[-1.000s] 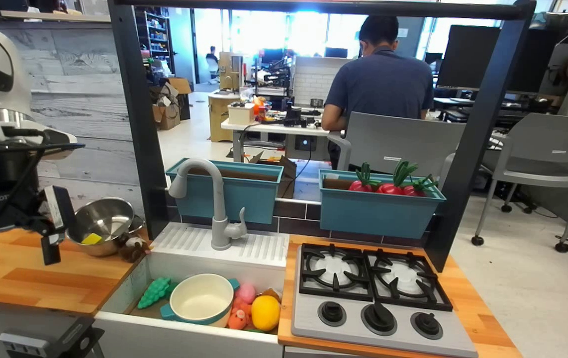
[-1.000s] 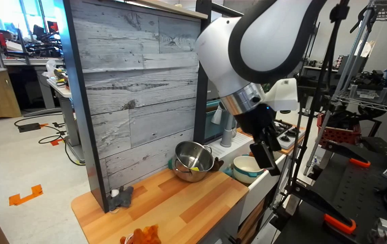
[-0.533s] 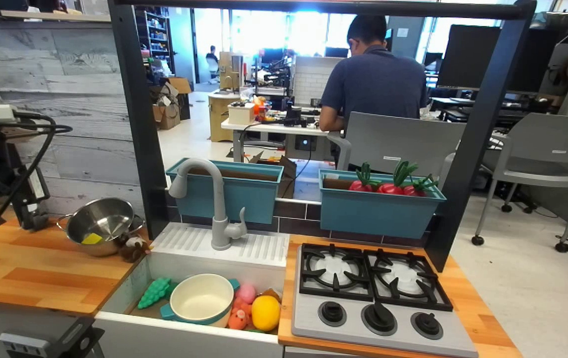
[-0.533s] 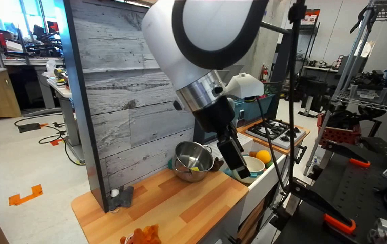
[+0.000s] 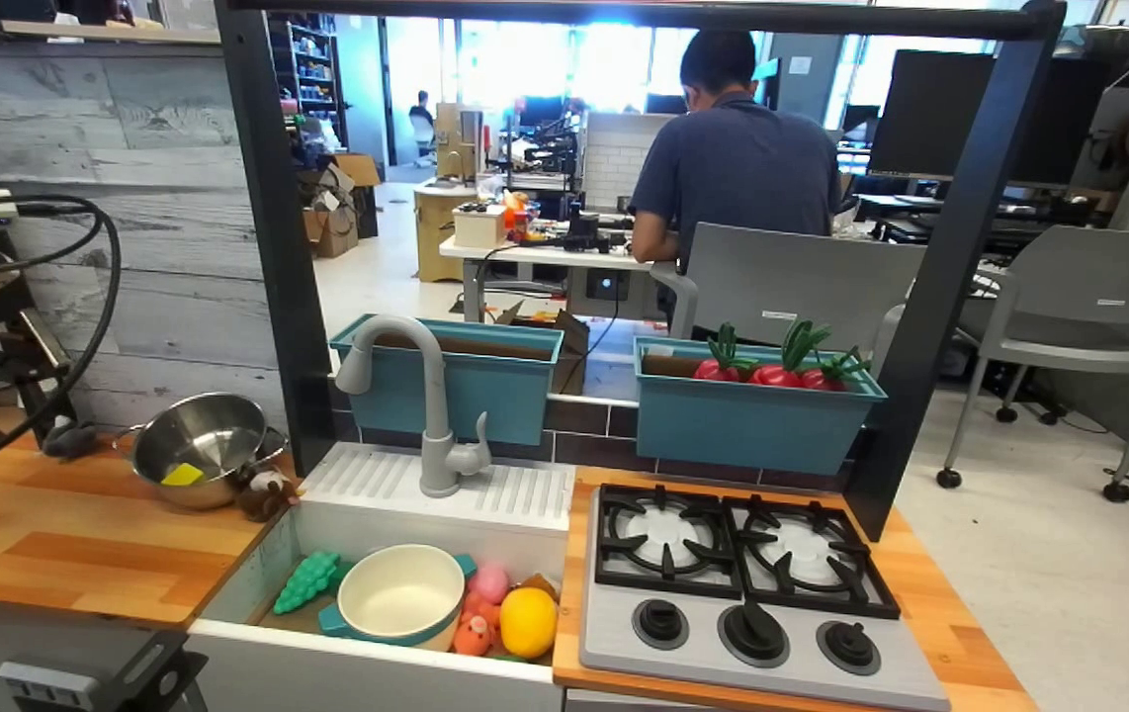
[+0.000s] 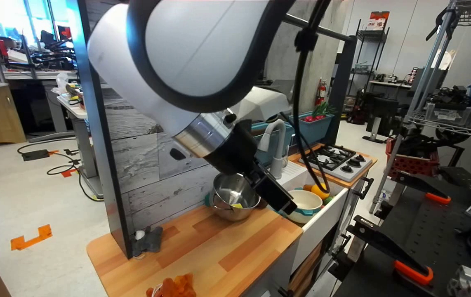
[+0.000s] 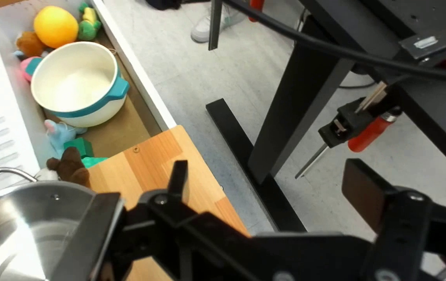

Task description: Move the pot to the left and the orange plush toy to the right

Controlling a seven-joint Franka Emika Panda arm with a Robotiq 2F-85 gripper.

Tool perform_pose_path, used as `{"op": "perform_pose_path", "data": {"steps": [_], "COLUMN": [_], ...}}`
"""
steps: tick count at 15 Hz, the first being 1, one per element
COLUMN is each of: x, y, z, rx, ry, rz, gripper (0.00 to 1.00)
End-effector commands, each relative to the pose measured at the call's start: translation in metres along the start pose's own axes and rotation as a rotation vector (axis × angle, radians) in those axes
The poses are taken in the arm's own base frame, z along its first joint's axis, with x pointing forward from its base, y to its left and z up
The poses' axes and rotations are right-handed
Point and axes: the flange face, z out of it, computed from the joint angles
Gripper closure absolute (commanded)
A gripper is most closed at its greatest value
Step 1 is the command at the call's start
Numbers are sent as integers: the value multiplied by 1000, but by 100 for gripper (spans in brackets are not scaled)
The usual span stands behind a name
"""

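Sink [image 5: 367, 682]: a white-walled basin is being flanked by a wooden tabletop [image 6: 219, 243].
Silver pot [image 5: 218, 440]: it is being supported on the tabletop, left of the sink in an exterior view and near the sink's back corner; a small yellow piece [image 5: 183, 476] is being contained inside.
Orange plush toy [image 6: 173, 286]: it is being supported on the same tabletop, well apart from the sink, and is being partly cut off in both exterior views.
Claw [image 7: 266, 179]: it is being held spread wide in the air, on the silver pot's side of the sink.
Brown plush toy [image 5: 268, 496]: it is being seen just beside the sink's back corner.
Cream pot [image 5: 401, 593]: it is being held inside the sink, along with a round yellow toy [image 5: 528, 623].
Stove [image 5: 703, 601]: it is being seen just right of the sink in an exterior view.
Teal planter [image 5: 485, 386]: it is being held up behind the sink.
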Motion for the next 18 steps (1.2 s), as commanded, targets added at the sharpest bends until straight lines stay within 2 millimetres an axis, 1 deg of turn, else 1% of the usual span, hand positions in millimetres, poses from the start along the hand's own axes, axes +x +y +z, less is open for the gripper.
{"op": "perform_pose_path", "data": {"steps": [1, 2, 3, 4, 6, 9, 15, 18], "x": [28, 35, 47, 57, 68, 77, 85, 100], "y": [1, 0, -1, 0, -4, -11, -16, -25], "z": [-2, 2, 2, 4, 10, 16, 17, 20], "rx": [-84, -106, -82, -36, 17, 98, 161, 218], "ry": [-108, -133, -38, 23, 102, 204, 388, 552], "rz": [-139, -148, -20, 21, 60, 73, 79, 112], "gripper": [0, 0, 0, 0, 0, 0, 0, 0]}}
